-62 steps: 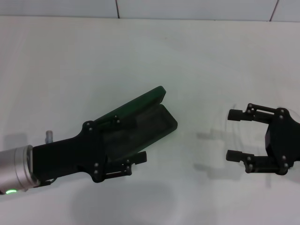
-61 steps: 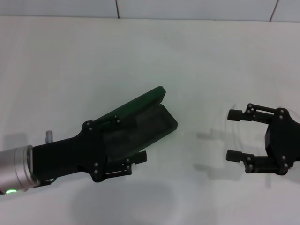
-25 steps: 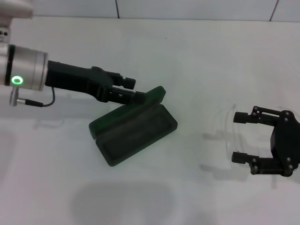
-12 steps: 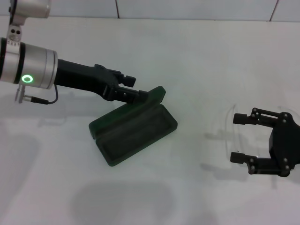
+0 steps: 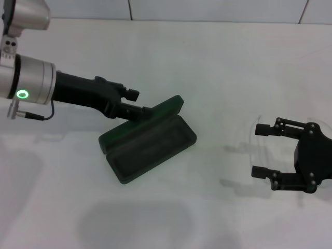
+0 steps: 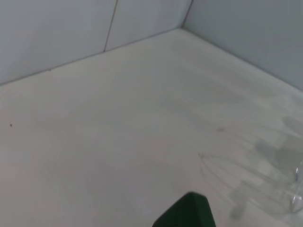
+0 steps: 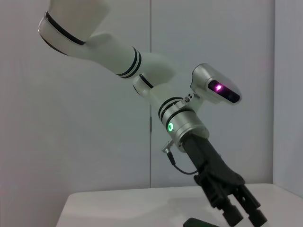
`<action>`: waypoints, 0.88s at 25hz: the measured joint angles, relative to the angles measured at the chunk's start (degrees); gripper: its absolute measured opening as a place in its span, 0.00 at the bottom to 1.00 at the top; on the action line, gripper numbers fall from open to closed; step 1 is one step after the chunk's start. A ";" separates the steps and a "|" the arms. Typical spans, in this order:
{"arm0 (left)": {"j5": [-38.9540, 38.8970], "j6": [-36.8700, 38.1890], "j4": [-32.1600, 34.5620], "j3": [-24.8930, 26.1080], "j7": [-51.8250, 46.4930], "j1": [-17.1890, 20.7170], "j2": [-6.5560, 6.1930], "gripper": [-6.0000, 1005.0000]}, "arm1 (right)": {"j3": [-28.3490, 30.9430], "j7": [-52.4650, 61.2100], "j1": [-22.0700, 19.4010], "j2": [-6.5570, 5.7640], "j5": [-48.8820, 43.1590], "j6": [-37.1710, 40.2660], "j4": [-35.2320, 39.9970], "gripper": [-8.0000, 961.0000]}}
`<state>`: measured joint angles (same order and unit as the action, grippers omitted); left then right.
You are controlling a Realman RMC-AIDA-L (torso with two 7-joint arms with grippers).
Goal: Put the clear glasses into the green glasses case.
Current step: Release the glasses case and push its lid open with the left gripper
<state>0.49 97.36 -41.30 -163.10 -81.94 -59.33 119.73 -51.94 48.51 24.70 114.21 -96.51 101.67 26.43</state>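
Glasses: the clear glasses (image 5: pixel 258 150) lie on the right, well below the spread fingers of the right gripper (image 5: pixel 261 150). Reach down, then close gently on the frame. The green glasses case (image 5: pixel 150 142) sits open mid-table; left gripper (image 5: pixel 140 102), fingers apart, is above its lid.

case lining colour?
Dark, nearly black, inside the green glasses case; its shell is dark green. Head view shows it best.

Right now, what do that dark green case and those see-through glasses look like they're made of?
The green glasses case looks like hard plastic with a matte shell and a dull, near-black lining, perhaps fabric. The clear glasses seem colourless plastic or glass: only faint outlines and pale shadows show.
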 joint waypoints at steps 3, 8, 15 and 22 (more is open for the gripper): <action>0.56 -0.88 0.55 -0.02 0.47 0.09 0.07 0.73 | -0.05 0.07 0.07 0.22 0.00 -0.13 0.20 0.80; 1.63 -1.02 1.49 -0.03 0.71 0.01 0.06 0.72 | -0.13 0.17 0.48 0.27 0.00 -0.14 -0.10 0.80; 4.59 -3.65 3.57 -0.03 0.80 -0.67 0.09 0.72 | -0.18 0.20 0.61 0.50 0.01 -0.13 -0.04 0.79; 4.92 -6.24 5.41 -0.03 0.82 -0.59 0.14 0.71 | -0.23 0.10 0.61 0.49 0.01 -0.10 -0.13 0.79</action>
<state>5.41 91.13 -35.89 -163.13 -81.13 -59.92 119.87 -52.17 48.61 25.31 114.70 -96.50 101.57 26.29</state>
